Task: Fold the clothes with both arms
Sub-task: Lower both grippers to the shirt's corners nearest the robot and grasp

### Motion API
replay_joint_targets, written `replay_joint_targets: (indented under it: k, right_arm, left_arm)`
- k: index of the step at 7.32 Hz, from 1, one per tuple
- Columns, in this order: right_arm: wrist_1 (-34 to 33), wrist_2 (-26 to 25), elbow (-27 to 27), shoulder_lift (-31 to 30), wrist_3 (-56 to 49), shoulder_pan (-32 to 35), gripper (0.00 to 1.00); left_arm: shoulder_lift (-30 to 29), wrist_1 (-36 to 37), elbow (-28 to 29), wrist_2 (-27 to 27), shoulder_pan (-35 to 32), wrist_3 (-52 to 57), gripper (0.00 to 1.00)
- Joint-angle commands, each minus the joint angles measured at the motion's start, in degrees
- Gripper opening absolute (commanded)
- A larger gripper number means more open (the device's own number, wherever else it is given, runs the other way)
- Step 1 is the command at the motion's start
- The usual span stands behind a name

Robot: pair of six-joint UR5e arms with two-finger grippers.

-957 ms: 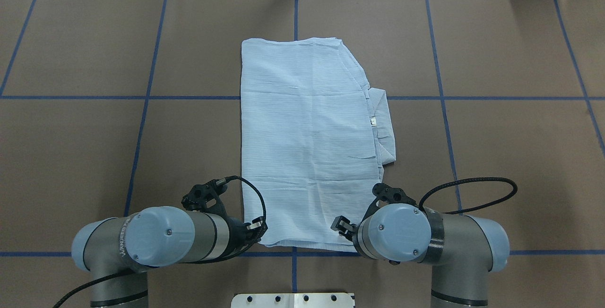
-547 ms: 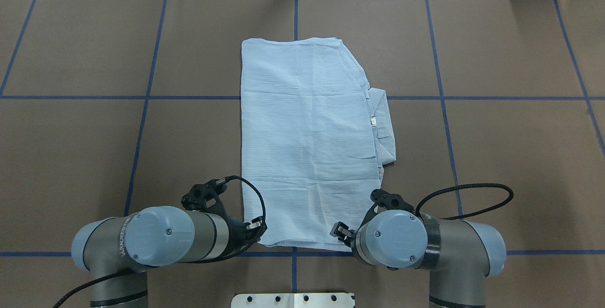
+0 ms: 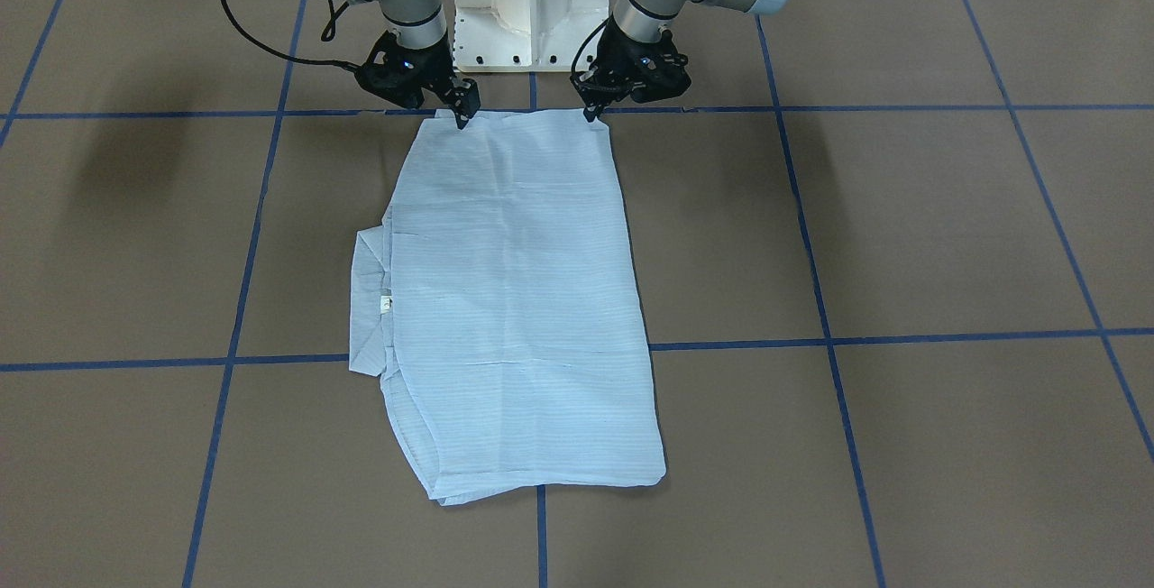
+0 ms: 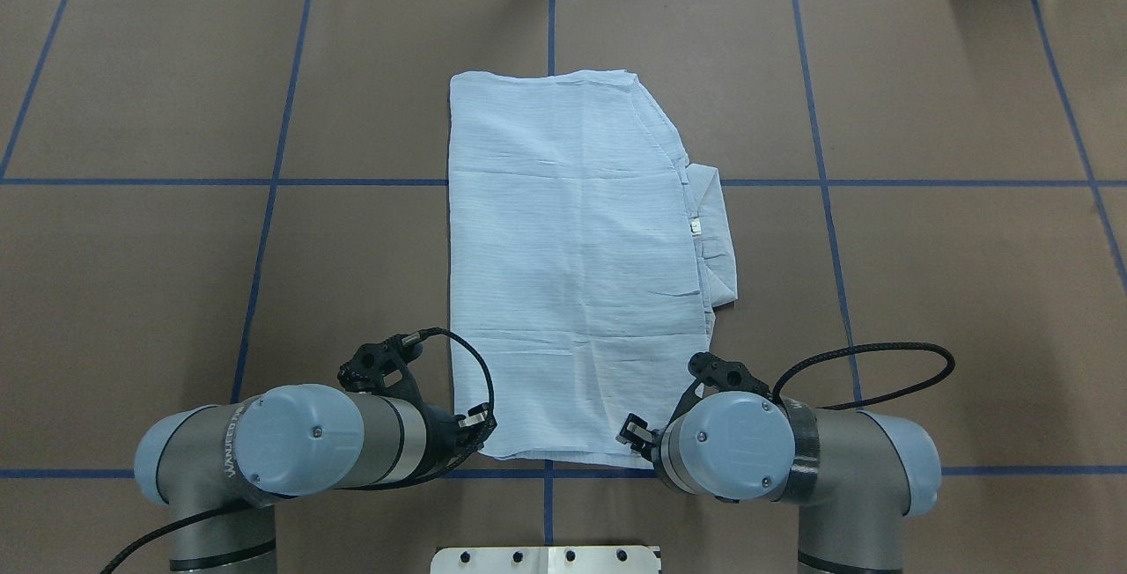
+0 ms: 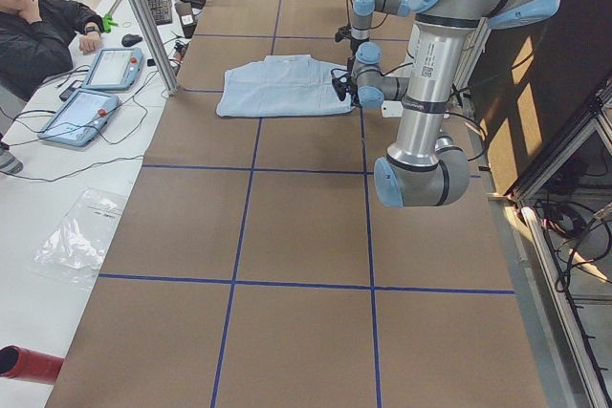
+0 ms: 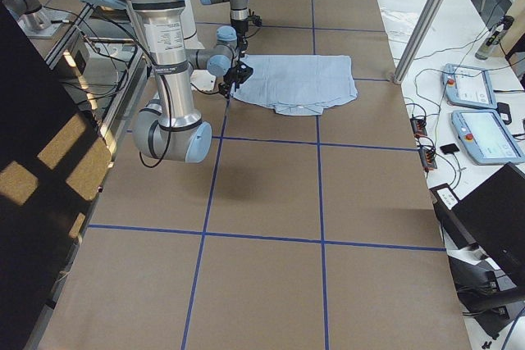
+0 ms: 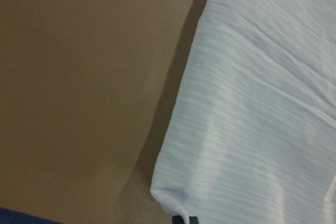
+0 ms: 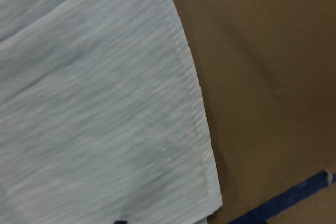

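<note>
Count log, single moment.

- Shirt (image 4: 572, 266): 1, light blue. It carries 1 small white neck tag (image 3: 386, 303).
- Robot arms: 2, namely left arm (image 4: 299, 442) and right arm (image 4: 748, 446).
- Tools: 2, one per arm, namely left tool (image 3: 592, 112) and right tool (image 3: 461, 115).
- Counter (image 4: 924, 292): 1, brown, gridded with blue tape.
- White pedestal base (image 3: 527, 2): 1.

On the side bench, seen in the side views:
- Operator (image 5: 43, 16): 1, seated.
- Control pendants with screens: 2, namely near pendant (image 6: 490, 135) and far pendant (image 6: 467, 84).
- Clear plastic bag (image 5: 76, 236): 1.
- Red cylinder (image 5: 29, 365): 1, cut off by the frame edge.
</note>
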Motion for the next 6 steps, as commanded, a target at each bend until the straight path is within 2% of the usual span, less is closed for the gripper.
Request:
replay_joint_targets:
  k: [1,6]
  right_arm:
    - [0.0,0.0,0.0,0.0,0.0,0.1,0.85]
    - [0.0,-0.1,-0.4,0.4,0.0,0.6,0.85]
  left_arm:
    - [0.0,0.0,0.2,0.1,0.0,0.1,0.00]
    - [0.0,0.0,0.2,0.1,0.0,0.1,0.00]
